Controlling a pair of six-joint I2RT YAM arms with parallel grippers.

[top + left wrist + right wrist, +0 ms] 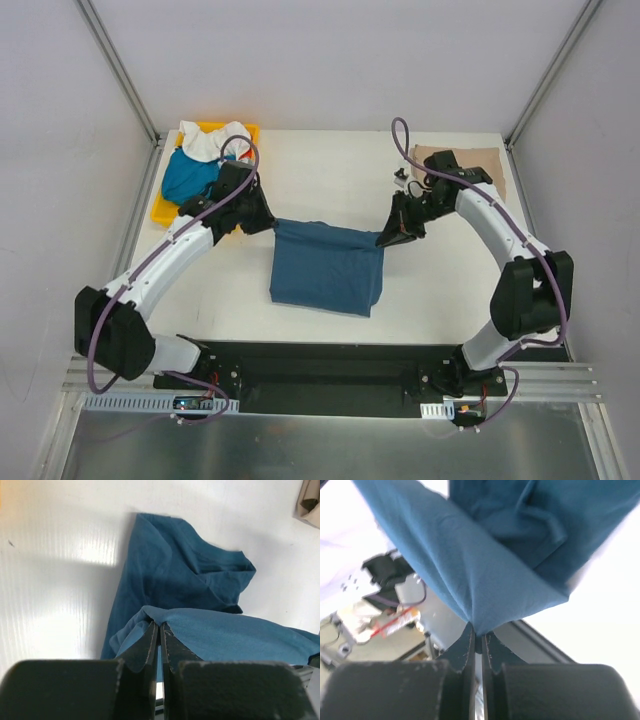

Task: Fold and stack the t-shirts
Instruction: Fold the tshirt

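Note:
A dark blue t-shirt (325,265) hangs stretched between both grippers, its lower part lying on the white table (330,170). My left gripper (272,225) is shut on the shirt's upper left corner. In the left wrist view, the cloth (200,580) is pinched at the tips of that gripper (159,625). My right gripper (383,240) is shut on the upper right corner. The right wrist view shows the fabric (485,555) bunched into the tips of this gripper (478,632). A beige t-shirt (485,160) lies flat at the back right, behind the right arm.
A yellow tray (165,207) at the back left holds a crumpled teal t-shirt (190,178) and a white t-shirt (210,140). The left arm reaches past the tray's near corner. A corner of the beige shirt (310,502) shows in the left wrist view.

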